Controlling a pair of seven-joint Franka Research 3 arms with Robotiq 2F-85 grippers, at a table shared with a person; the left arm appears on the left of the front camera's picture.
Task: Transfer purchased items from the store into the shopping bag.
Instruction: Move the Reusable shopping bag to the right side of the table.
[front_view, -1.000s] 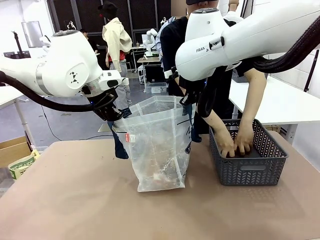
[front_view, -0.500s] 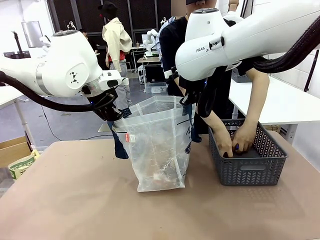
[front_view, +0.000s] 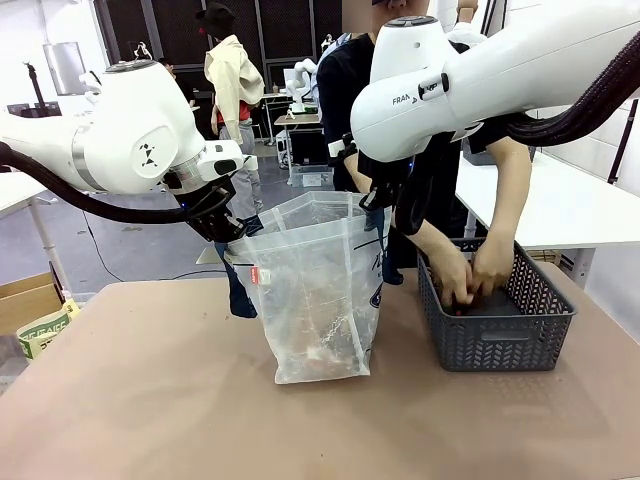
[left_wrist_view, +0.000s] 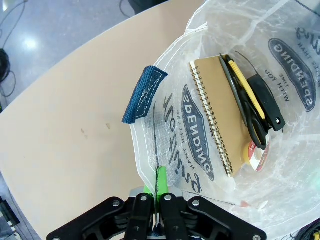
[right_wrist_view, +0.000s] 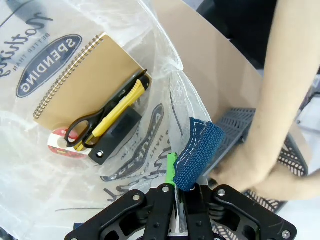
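Observation:
The shopping bag (front_view: 318, 290) stands upright in the middle of the table, its mouth held open. My left gripper (front_view: 226, 233) is shut on the bag's left rim, with a navy strap (left_wrist_view: 144, 93) beside it. My right gripper (front_view: 376, 203) is shut on the bag's right rim by another strap (right_wrist_view: 199, 155). Inside the bag lie a tan spiral notebook (left_wrist_view: 218, 111), black scissors (right_wrist_view: 84, 127), a yellow cutter (right_wrist_view: 120, 109) and a tape roll (left_wrist_view: 255, 154). The store (front_view: 495, 305), a dark grey mesh basket, sits to the right. The person's hands (front_view: 470, 275) reach into it.
The person stands at the far side of the table, leaning over the basket. A cardboard box and a green printed pack (front_view: 42, 328) lie off the table's left edge. A white table (front_view: 570, 205) stands behind on the right. Bare tabletop stretches in front of the bag.
The person's hands have shifted inside the basket and drawn closer together. Both arms and the bag have stayed put.

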